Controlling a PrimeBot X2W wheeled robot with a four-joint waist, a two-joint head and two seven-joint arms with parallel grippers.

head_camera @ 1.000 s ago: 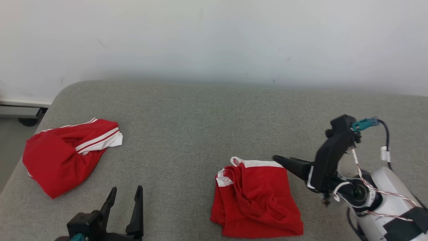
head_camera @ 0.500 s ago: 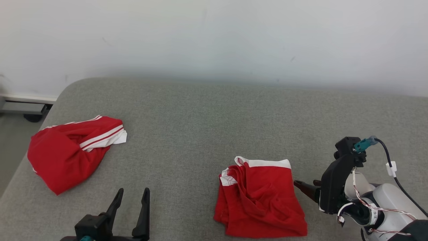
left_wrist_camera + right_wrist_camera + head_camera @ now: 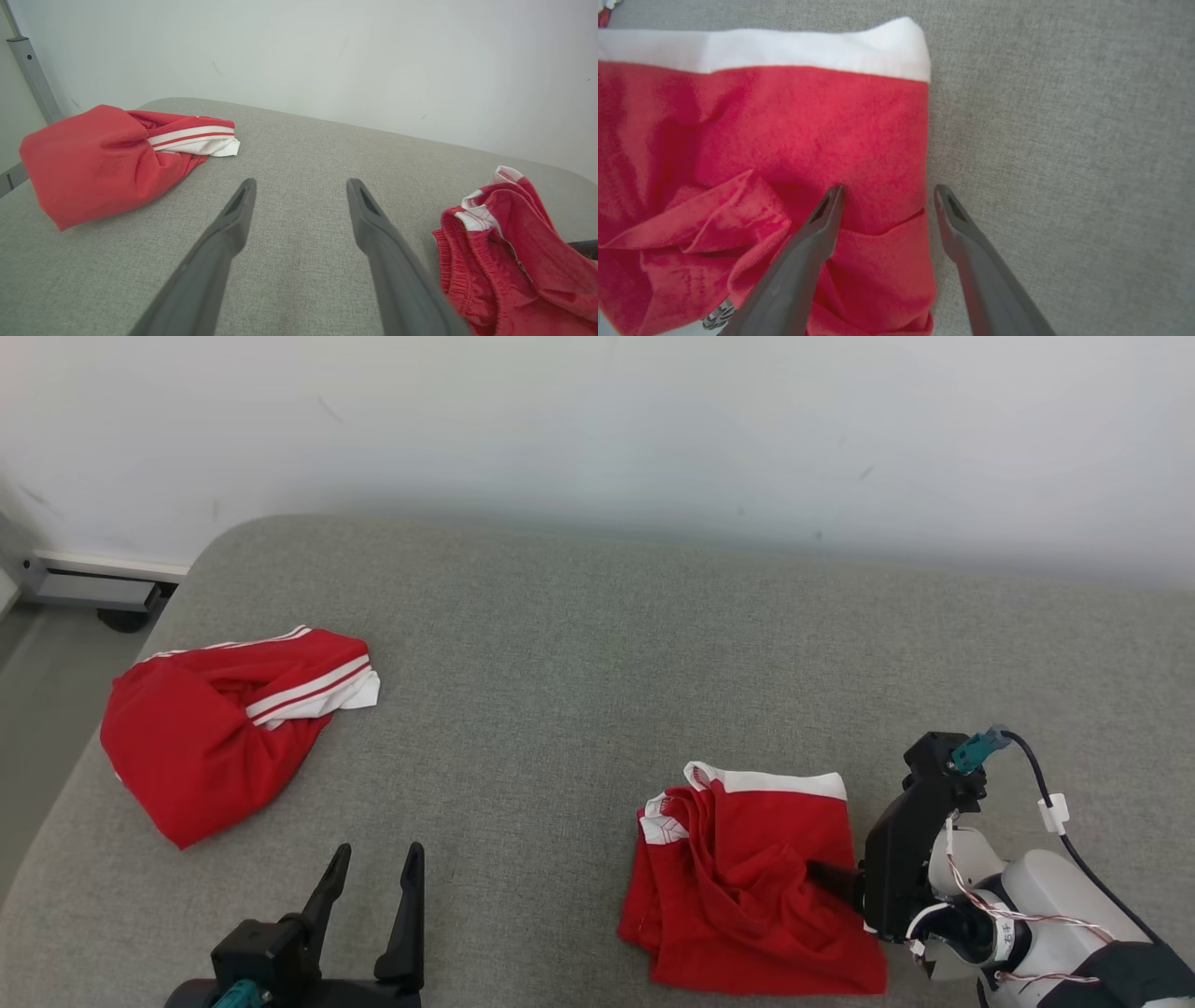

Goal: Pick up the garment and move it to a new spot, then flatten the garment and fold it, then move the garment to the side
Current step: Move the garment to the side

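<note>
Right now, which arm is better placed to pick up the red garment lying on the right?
Right: the right claw stands open astride the edge of the red garment, one finger over the cloth. The left claw hovers open over cushion, apart from it.

The red garment [image 3: 747, 887] is thin, soft, matt cloth with a white band, the cushion [image 3: 579, 663] under it coarse grey woven fabric, and the right gripper [image 3: 888, 189] has smooth, matt dark plastic fingers [image 3: 803, 261] and a glossy white forearm shell [image 3: 1055, 915].
</note>
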